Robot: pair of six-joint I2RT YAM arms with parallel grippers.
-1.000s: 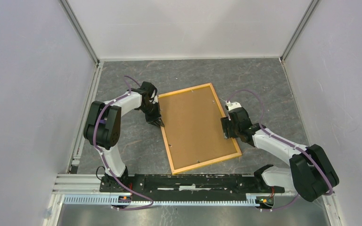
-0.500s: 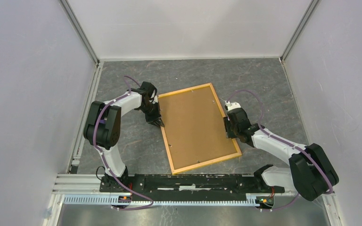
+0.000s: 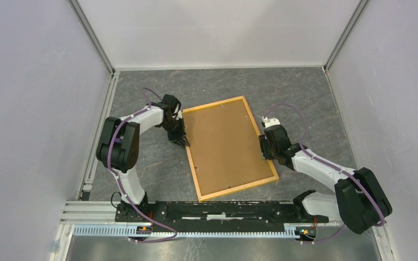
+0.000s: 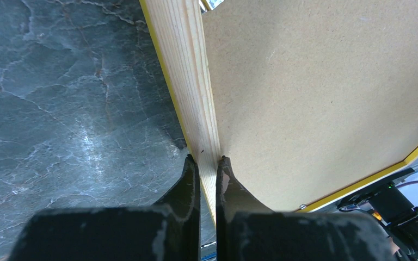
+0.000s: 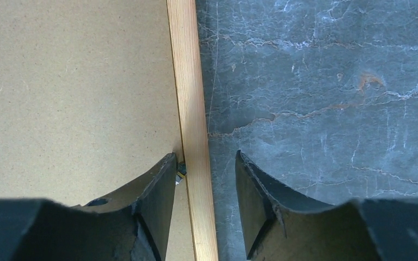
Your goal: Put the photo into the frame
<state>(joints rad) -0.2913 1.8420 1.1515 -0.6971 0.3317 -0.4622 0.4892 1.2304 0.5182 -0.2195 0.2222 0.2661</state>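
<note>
The frame (image 3: 261, 130) of light orange-yellow wood lies back-up on the grey table, with the plain brown backing board (image 3: 226, 144) set in it. The photo is hidden. My left gripper (image 3: 184, 140) is shut on the frame's left rail (image 4: 193, 81), one finger outside, one on the board. My right gripper (image 3: 263, 148) is open and straddles the right rail (image 5: 190, 109); its left finger rests on the board by a small metal tab (image 5: 180, 173), its right finger stands clear of the wood.
The grey marbled table (image 3: 305, 92) is walled by pale panels at left, back and right. A metal rail (image 3: 212, 217) with the arm bases runs along the near edge, just below the frame's near corner.
My right gripper has narrowed its opening around the frame's right edge. The left gripper and the frame have not visibly moved.
</note>
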